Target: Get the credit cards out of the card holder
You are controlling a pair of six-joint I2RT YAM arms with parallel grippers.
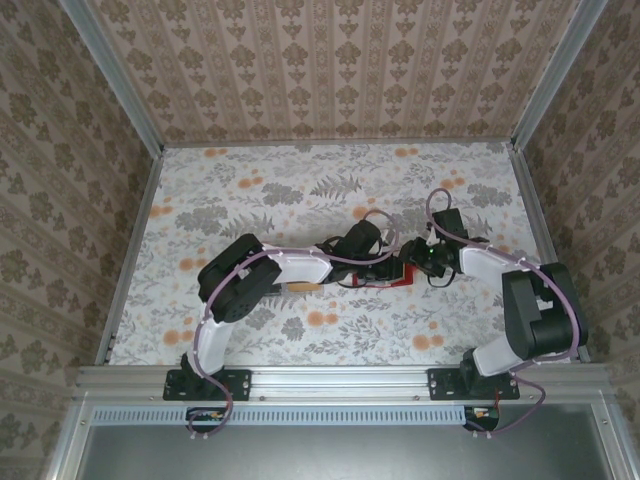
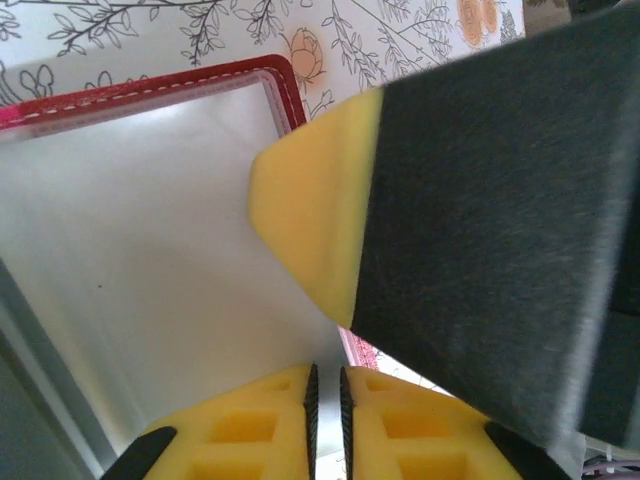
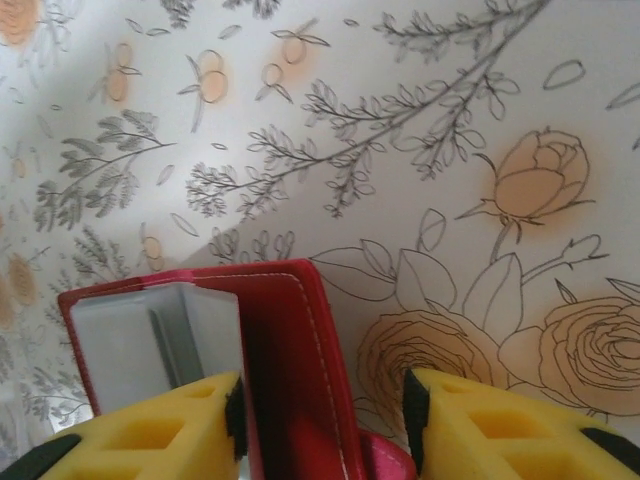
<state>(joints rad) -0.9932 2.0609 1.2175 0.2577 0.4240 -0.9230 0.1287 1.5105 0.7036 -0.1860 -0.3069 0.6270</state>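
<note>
right wrist: right fingers (image 3: 325, 425) apart, straddling the raised red flap of the card holder (image 3: 290, 340). the flap sits close against the pad on the picture-left side, with a clear gap to the other pad, so nothing is clamped. the holder's clear pocket: pale grey, right at the tip of that same picture-left finger and outside the gap. the holder rests on the floral bench (image 3: 450, 130).

left wrist: left fingers (image 2: 326, 405) almost together, only a thin slit between the black pads. can't tell if anything is pinched in it. just ahead of them is a wide pale grey face framed by the holder's red stitched rim; can't tell card from pocket window. one right finger, yellow tip and dark pad, cuts in from the side, its tip over that grey face just ahead of the left fingertips.

top external: both sets of fingers meet mid-bench, tips near each other, with the red holder right beneath them.
</note>
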